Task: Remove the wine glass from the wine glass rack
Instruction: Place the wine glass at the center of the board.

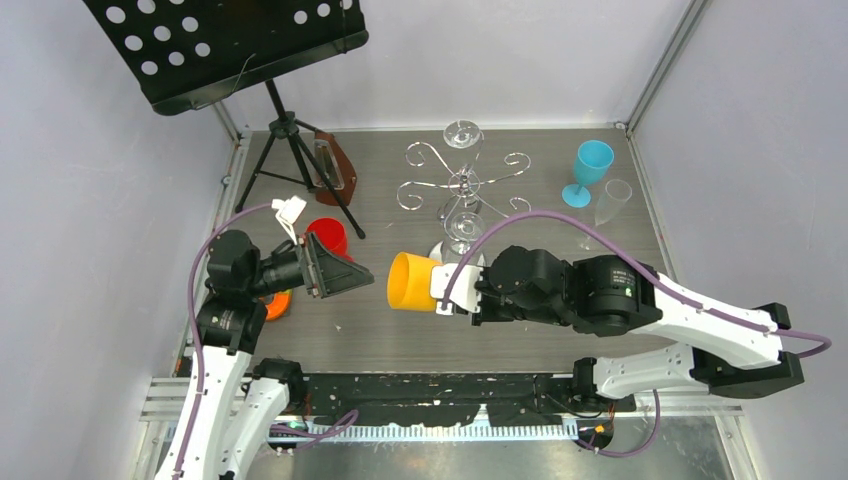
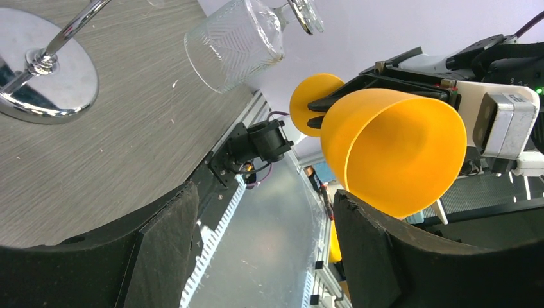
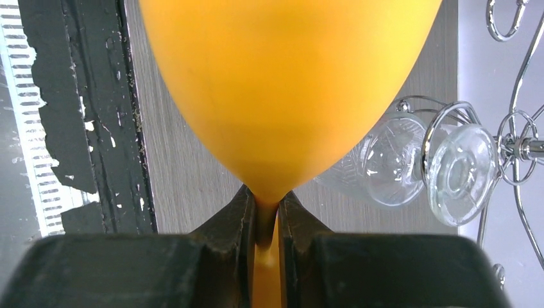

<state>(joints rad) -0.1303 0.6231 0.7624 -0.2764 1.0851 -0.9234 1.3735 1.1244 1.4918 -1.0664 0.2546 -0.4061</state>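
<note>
The orange wine glass (image 1: 412, 282) is off the wine glass rack (image 1: 462, 182), which stands in the upper middle of the overhead frame with a clear glass (image 1: 462, 133) hanging on it. We see the orange glass held sideways above the tabletop (image 1: 380, 340) at frame centre, its stem clenched by the right pincer (image 3: 266, 221). The left pincer (image 1: 355, 272) gapes, released, facing its rim. Next, we judge, comes a handover or setting it down upright.

Left gripper (image 2: 263, 221) gapes wide at the bottom. Just above its right-hand finger hangs the orange wine glass (image 2: 391, 151), tipped sideways, stem pinched by the right gripper (image 2: 319, 112). The wine glass rack (image 2: 61, 67) gleams upper left, with a clear glass (image 2: 234, 42) nearby.
</note>
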